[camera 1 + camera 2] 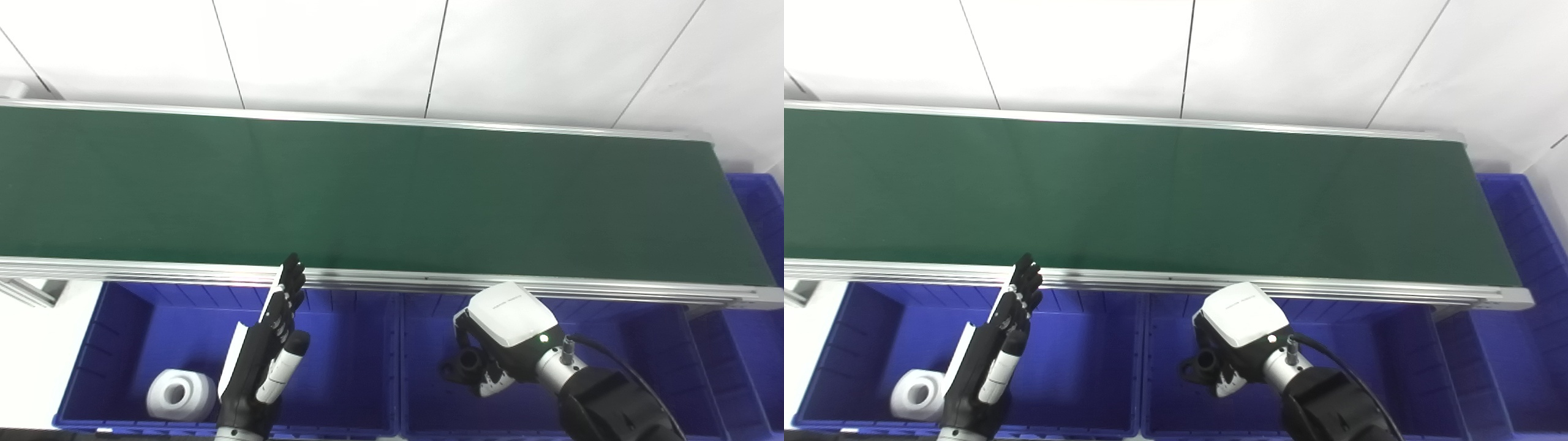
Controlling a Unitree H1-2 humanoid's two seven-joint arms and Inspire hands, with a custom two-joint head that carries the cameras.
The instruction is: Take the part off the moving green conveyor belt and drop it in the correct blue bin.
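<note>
Left robot hand: fingers extended and spread, holding nothing, raised over the left blue bin, fingertips reaching the near rail of the green conveyor belt.

Right robot hand: curled around a black part with a round opening, held over the middle blue bin. The fingers are mostly hidden beneath the white housing, so the exact contact cannot be told.

A white cylindrical part with a central bore lies in the left bin near its front left corner.

Writing: small grey lettering on the right hand's white housing, too small to read.

View difference: the right eye view shows more of the third blue bin at the belt's right end; in the left eye view it is cut by the frame edge.
</note>
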